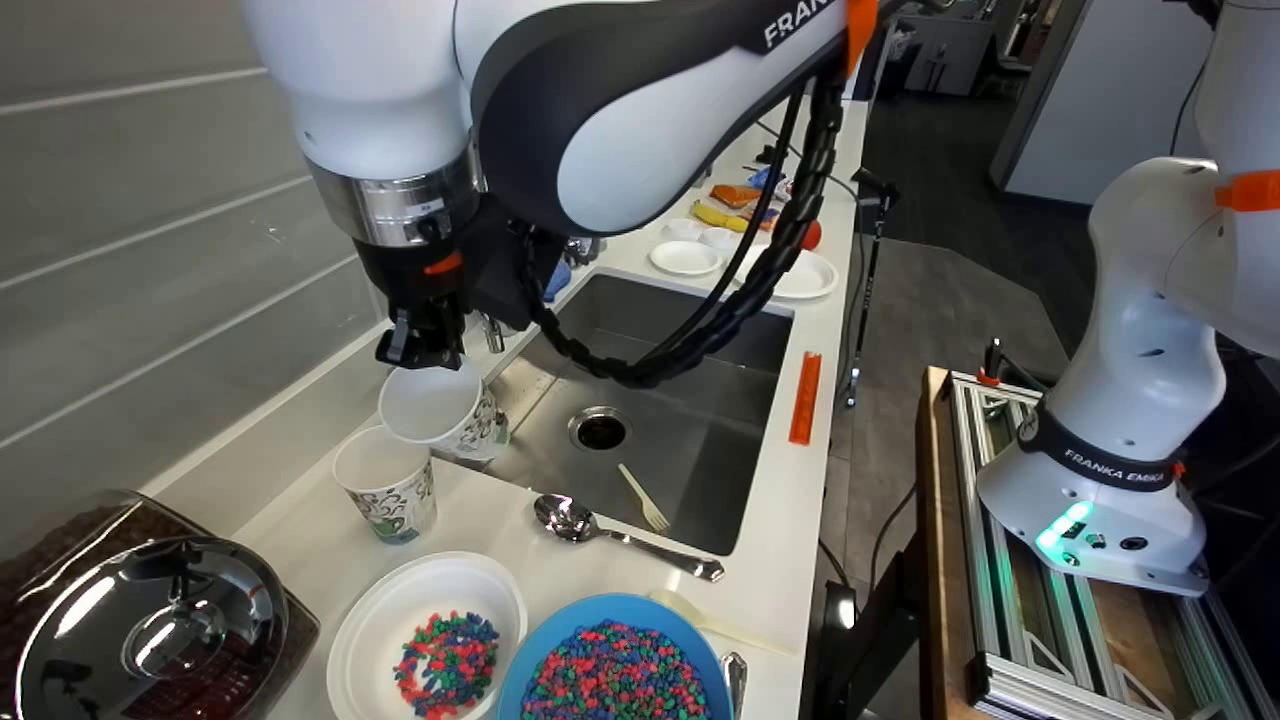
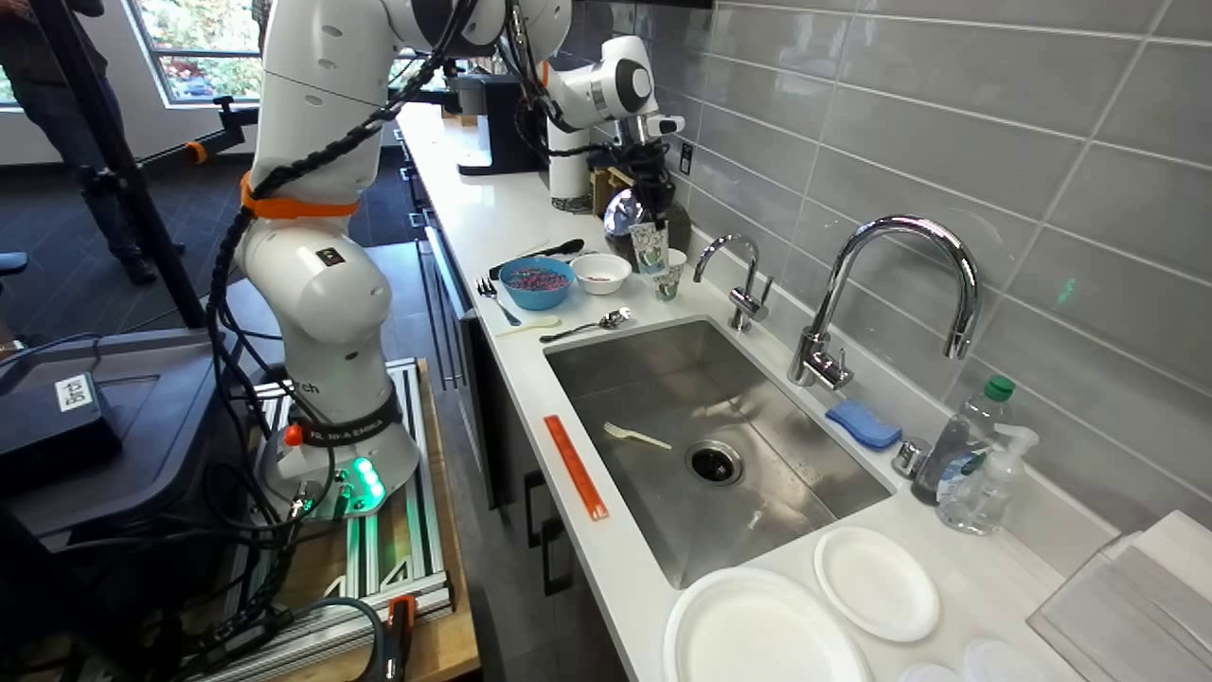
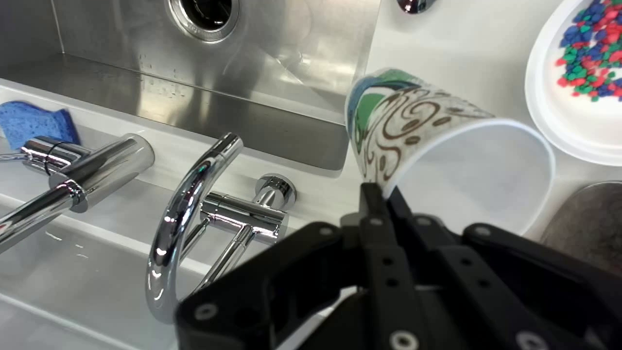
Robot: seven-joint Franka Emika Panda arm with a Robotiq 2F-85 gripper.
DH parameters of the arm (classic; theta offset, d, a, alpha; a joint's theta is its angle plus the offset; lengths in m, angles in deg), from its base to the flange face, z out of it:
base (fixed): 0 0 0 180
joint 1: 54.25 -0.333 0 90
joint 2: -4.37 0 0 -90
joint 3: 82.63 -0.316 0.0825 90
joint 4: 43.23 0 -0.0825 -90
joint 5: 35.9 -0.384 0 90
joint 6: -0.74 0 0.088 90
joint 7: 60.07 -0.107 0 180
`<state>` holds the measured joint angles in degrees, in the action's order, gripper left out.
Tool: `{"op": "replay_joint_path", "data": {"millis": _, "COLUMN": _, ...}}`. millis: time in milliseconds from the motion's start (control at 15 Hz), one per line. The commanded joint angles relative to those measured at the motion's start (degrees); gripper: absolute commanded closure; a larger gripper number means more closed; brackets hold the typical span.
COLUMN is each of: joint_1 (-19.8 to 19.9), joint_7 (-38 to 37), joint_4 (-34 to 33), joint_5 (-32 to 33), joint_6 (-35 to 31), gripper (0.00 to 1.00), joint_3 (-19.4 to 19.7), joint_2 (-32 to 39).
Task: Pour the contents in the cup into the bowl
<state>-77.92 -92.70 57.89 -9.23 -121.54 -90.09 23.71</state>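
My gripper (image 3: 386,192) is shut on the rim of the cup (image 3: 413,126), white inside with a printed swirl pattern outside. In an exterior view, the gripper (image 1: 425,350) holds the cup (image 1: 470,430) tilted, its base towards the sink; no contents show in it. A similar patterned cup (image 1: 400,500) stands upright beside it; it is hidden in the wrist view. The white bowl (image 1: 365,620) holds some red, green and blue pieces; part of it shows in the wrist view (image 3: 537,92). A blue bowl (image 1: 560,618) beside it holds many such pieces.
The steel sink (image 2: 653,511) lies beside the cups, with a small faucet (image 2: 748,303) and a large one (image 2: 824,322) along the wall. A spoon (image 1: 620,535) lies near the bowls. A glass jar with a shiny lid (image 1: 150,630) stands by the wall.
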Motion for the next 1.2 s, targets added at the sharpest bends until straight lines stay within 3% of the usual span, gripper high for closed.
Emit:
{"op": "replay_joint_path", "data": {"millis": 0, "joint_1": 1.70, "joint_7": -0.56, "joint_4": 2.63, "joint_5": -4.23, "joint_6": -2.97, "gripper": 0.99, "joint_3": -0.53, "joint_2": -1.89}}
{"op": "replay_joint_path", "data": {"millis": 1133, "joint_1": 6.80, "joint_7": 1.23, "joint_4": 17.58, "joint_5": -16.23, "joint_6": -22.29, "gripper": 0.99, "joint_3": -0.03, "joint_2": -6.44}}
